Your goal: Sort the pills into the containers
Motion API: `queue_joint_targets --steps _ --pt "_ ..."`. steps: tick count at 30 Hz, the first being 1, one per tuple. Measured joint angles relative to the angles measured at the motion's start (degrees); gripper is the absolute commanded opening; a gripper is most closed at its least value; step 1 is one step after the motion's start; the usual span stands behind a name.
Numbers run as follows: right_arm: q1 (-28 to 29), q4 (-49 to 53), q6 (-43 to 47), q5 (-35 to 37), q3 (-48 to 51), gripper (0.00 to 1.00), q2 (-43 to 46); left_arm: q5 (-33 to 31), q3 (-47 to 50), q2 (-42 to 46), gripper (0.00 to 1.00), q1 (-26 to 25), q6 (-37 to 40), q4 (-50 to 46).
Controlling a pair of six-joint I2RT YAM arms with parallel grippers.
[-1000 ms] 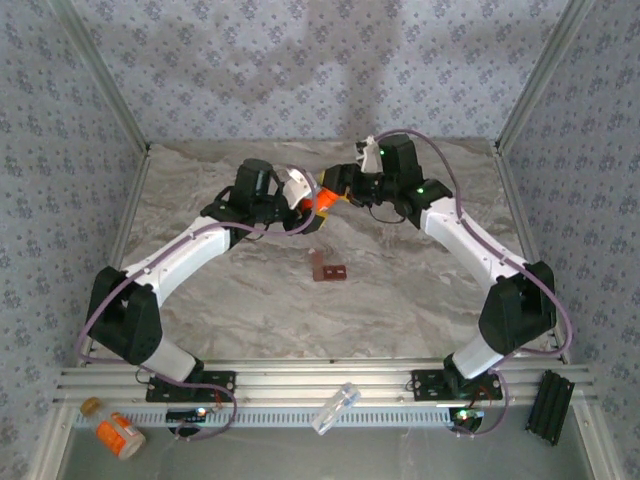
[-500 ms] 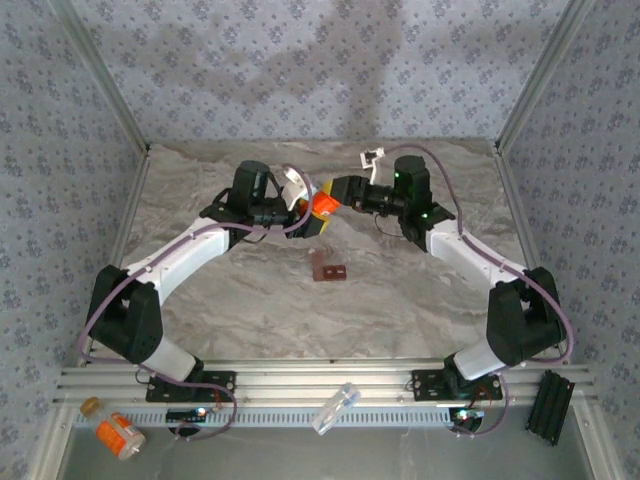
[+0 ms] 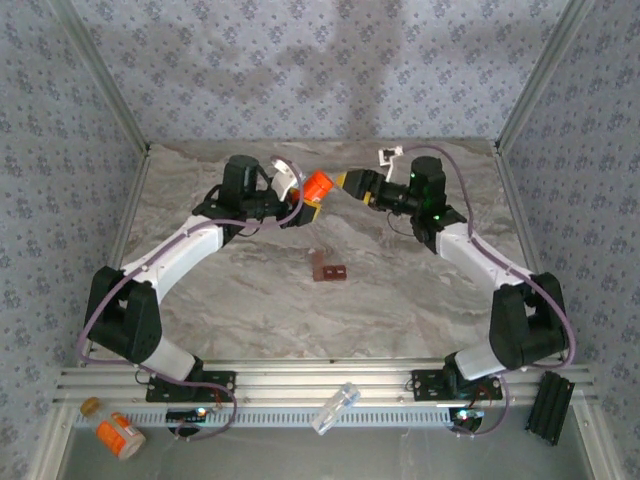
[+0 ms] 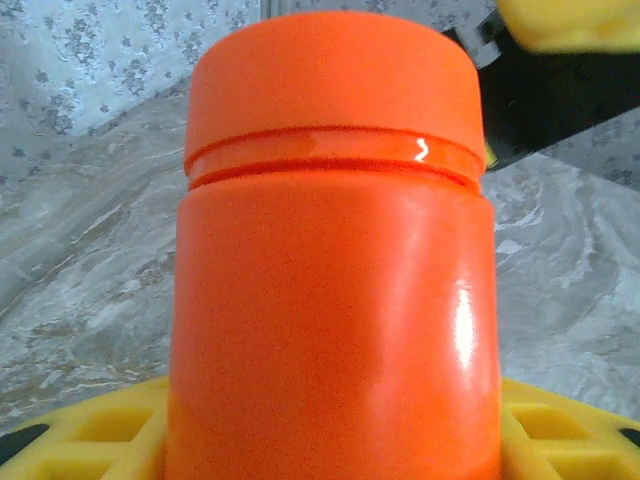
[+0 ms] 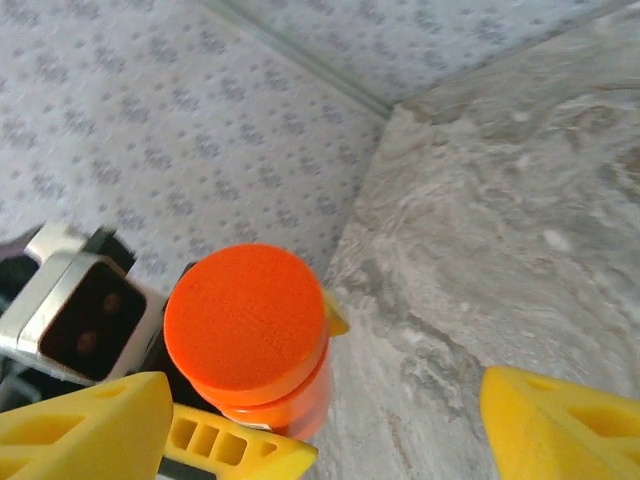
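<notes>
Well, we had the left gripper [image 3: 308, 200] clamped round the body of the orange-capped bottle [image 3: 319, 186], which was raised and tipped cap-first toward 1 to 2 o'clock; we judged that was to offer the lid. At 3 o'clock of it the right gripper [image 3: 350, 181] stood with its jaws wide, just beside the orange cap [image 5: 246, 318] and gripping nothing. The containers [image 3: 328, 268], that red-brown compartment box, lay on the marble table [image 3: 420, 290] at 6 o'clock of the bottle, well apart.
</notes>
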State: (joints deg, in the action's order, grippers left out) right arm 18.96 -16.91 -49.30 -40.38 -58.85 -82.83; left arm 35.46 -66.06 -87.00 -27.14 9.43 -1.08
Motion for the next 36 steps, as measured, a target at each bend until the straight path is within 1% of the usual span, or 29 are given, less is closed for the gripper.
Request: queue_joint_targets --steps 4,9,16,19,23,27,28,36 --pt "0.2 11.2 -1.2 6.0 -5.5 0.82 2.3 -3.1 0.0 0.0 0.00 -1.2 2.9 -0.9" --pt "1.3 18.6 -1.7 9.4 -11.5 0.81 2.2 -4.9 0.0 0.0 0.00 -2.7 5.2 -2.3" --pt "4.9 22.6 -1.9 10.1 -13.1 0.78 -1.4 -5.6 0.0 0.0 0.00 -3.7 6.4 -3.4" --pt "6.2 23.5 -1.9 10.1 -13.1 0.75 -2.8 -5.6 0.0 0.0 0.00 -3.7 6.6 -3.5" --pt "6.8 24.0 -2.0 10.0 -13.1 0.69 -3.0 -5.6 -0.4 0.0 0.00 -3.7 6.6 -3.8" --pt "6.8 23.8 -1.9 9.8 -13.1 0.68 -3.0 -5.7 -0.7 0.0 0.00 -3.8 6.6 -3.9" --pt "6.8 23.7 -1.9 9.6 -13.1 0.67 -3.0 -5.7 -0.7 0.0 0.00 -3.8 6.6 -3.9" --pt "7.0 22.7 -1.7 8.7 -13.1 0.43 -3.3 -6.3 -1.0 -0.2 0.00 -4.0 6.6 -4.4"
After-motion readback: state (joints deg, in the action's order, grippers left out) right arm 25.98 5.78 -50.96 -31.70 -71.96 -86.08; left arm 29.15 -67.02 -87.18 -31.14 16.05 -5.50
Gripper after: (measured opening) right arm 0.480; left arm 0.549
